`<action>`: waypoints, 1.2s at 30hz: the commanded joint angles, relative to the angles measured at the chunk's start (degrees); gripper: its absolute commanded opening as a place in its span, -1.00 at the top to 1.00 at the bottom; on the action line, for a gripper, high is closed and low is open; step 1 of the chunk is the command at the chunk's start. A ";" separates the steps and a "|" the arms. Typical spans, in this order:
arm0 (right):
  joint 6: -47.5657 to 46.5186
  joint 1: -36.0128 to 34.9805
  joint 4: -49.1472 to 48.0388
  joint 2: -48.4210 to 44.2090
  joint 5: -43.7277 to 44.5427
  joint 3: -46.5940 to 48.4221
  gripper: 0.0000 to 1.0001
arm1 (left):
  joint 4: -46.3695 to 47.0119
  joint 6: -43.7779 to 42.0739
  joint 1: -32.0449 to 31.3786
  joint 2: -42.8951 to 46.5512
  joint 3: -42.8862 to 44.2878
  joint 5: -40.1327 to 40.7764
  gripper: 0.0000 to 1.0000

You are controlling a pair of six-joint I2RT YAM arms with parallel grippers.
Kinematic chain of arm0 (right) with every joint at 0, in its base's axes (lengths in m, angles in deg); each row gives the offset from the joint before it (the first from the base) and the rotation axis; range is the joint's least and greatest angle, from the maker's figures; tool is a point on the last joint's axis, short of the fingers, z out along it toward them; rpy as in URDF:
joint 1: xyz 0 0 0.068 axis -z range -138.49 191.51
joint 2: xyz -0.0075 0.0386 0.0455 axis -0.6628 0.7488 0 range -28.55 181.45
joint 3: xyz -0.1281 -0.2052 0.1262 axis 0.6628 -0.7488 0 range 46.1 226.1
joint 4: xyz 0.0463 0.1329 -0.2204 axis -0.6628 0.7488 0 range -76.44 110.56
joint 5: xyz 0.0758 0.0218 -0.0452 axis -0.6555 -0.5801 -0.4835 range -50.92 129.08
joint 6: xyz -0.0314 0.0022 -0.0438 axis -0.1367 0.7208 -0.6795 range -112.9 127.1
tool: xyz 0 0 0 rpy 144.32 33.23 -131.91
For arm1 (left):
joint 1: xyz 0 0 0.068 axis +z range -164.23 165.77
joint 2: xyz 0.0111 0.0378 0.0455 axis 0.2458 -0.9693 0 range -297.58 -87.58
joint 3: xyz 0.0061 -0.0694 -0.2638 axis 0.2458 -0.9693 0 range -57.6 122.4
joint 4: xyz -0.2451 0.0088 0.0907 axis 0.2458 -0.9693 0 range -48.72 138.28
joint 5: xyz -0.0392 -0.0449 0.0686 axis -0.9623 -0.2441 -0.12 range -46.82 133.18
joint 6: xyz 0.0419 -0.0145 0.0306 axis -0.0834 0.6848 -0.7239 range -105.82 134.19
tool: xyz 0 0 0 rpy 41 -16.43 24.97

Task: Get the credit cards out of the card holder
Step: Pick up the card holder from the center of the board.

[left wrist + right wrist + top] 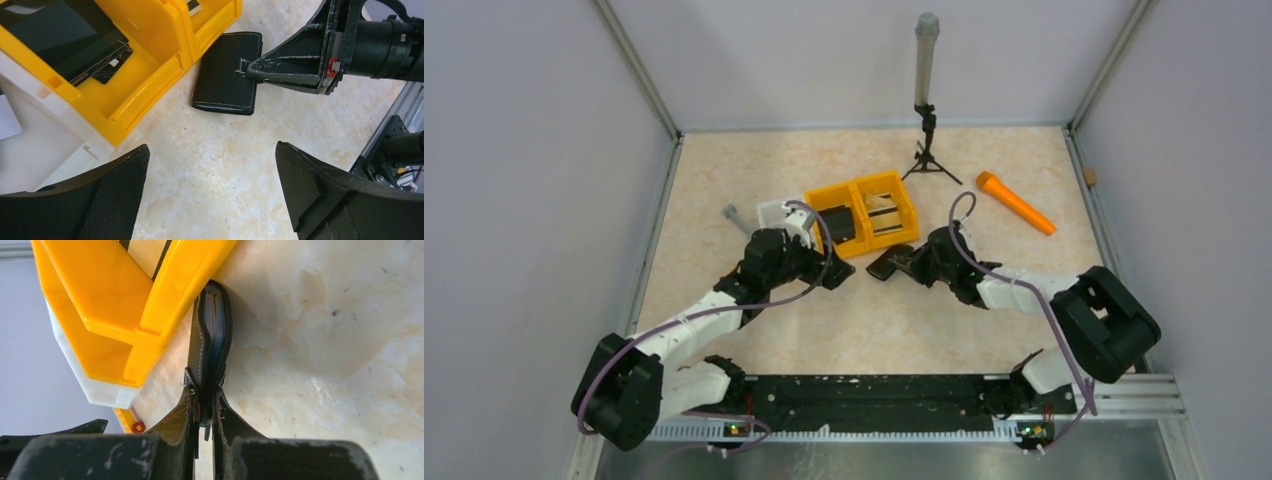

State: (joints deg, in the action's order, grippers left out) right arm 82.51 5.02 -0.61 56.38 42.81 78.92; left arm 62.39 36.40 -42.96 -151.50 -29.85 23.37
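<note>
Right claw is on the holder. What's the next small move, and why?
Probably draw the right claw back a little, dragging the card holder clear of the yellow bin. The claw is shut on the holder's strap edge, the holder lies closed against the bin, and the open left claw hovers nearby, likely needing a free side to grip.

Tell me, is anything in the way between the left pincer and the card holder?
Nothing visible. Only bare table lies between the open left pincer and the card holder. The right pincer is shut on the holder's strap side, and the yellow bin sits at its far end, neither in that path.
</note>
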 commanded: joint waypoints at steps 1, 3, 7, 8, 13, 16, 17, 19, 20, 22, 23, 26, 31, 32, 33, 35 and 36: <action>-0.85 -0.52 8.96 -6.58 0.12 2.13 1.00 | 0.53 -3.36 -2.91 0.14 2.42 1.34 -0.97; 1.00 -0.46 12.84 -8.45 -1.36 2.25 1.00 | 1.43 -5.46 -5.47 0.58 2.06 3.08 -0.97; 2.38 -0.50 20.53 -11.60 -5.82 4.52 1.00 | 4.14 -11.15 -12.11 1.14 0.99 9.17 -0.97; 2.43 -0.45 21.03 -12.23 -7.04 4.86 0.99 | 5.41 -12.46 -13.72 1.27 0.38 10.51 -0.98; 5.51 -0.51 22.07 -15.91 -11.82 5.24 0.98 | 12.91 -19.36 -20.89 3.00 -3.77 21.12 -0.98; 9.04 -0.68 19.54 -18.71 -12.77 3.20 0.94 | 14.92 -24.96 -26.24 2.93 -4.79 28.14 -0.98; 10.46 -0.69 18.56 -19.64 -12.86 2.31 0.94 | 15.18 -25.91 -27.26 2.62 -4.74 28.99 -0.98; 11.58 -0.69 17.96 -20.71 -12.91 1.76 0.94 | 15.20 -27.07 -28.68 1.52 -4.19 29.67 -0.97; 11.75 -0.69 18.03 -21.01 -13.18 1.85 0.93 | 15.16 -27.64 -29.20 0.87 -3.85 29.92 -0.98; 11.86 -0.69 18.41 -21.11 -14.21 2.34 0.93 | 14.93 -28.77 -30.30 -0.61 -3.16 30.55 -0.97; 11.86 -0.69 18.49 -21.05 -14.64 2.54 0.93 | 14.90 -29.35 -30.95 -1.40 -2.81 31.32 -0.97; 12.43 -0.90 18.28 -21.18 -15.76 2.32 0.93 | 14.75 -31.29 -32.81 -4.16 -1.55 34.54 -0.98; 12.95 -1.54 17.19 -21.01 -16.67 1.82 0.92 | 14.10 -34.57 -34.96 -8.29 0.98 42.02 -0.53; 13.04 -1.58 17.00 -20.92 -16.98 1.63 0.92 | 14.10 -35.10 -34.93 -8.46 1.13 42.37 -0.41; 13.27 -1.61 16.75 -20.73 -17.35 1.37 0.92 | 14.36 -35.25 -34.99 -8.34 1.04 42.52 -0.36; 13.56 -1.65 15.27 -20.38 -18.39 0.81 0.91 | 15.31 -35.55 -34.99 -8.22 0.59 42.43 -0.37; 13.87 -1.70 14.71 -20.15 -18.85 0.57 0.91 | 15.47 -35.55 -35.00 -8.30 0.48 41.98 -0.44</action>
State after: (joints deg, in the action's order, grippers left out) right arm 94.62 4.19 19.15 36.73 27.09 80.23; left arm 74.43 2.90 -77.74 -160.00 -31.03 62.67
